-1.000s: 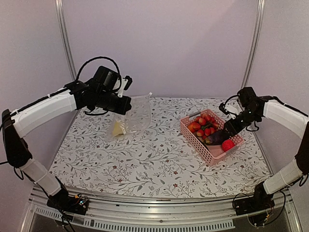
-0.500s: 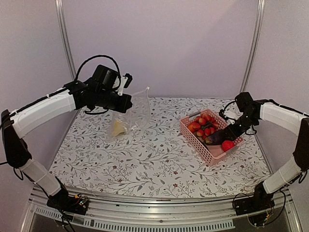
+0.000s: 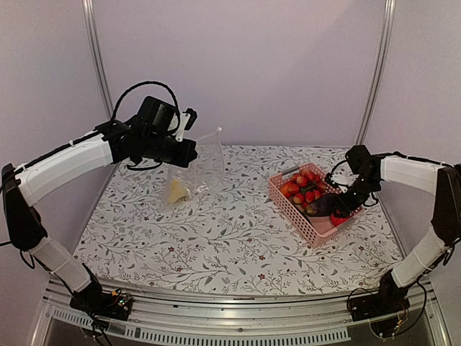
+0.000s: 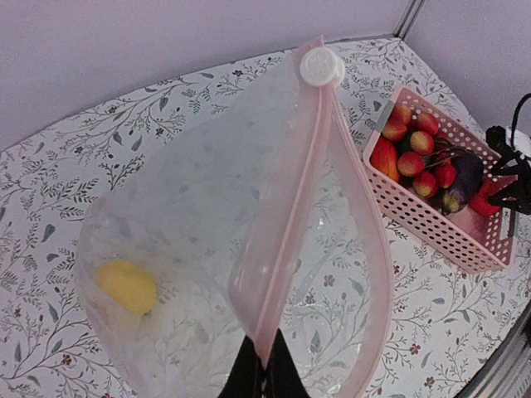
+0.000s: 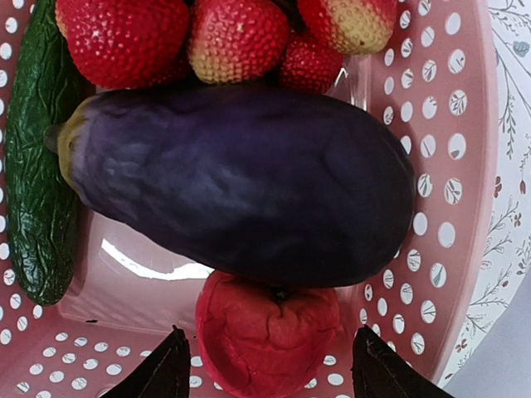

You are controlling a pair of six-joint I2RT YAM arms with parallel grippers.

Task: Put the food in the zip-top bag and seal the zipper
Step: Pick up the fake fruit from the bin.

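Note:
My left gripper is shut on the mouth edge of the clear zip-top bag and holds it up above the table at the back left. The pink zipper strip gapes open, with a white slider at its far end. A yellow pepper lies inside the bag. My right gripper is open, low in the pink basket, its fingers on either side of a red pepper. A dark purple eggplant lies just beyond, with a green cucumber and red fruits.
The pink basket stands at the right of the floral tablecloth. Its perforated wall is close on the right of my right gripper. Metal frame posts rise at the back corners.
My right gripper has dropped down into the near end of the basket around the red pepper. My left gripper has lifted the bag slightly and its mouth stands more upright.

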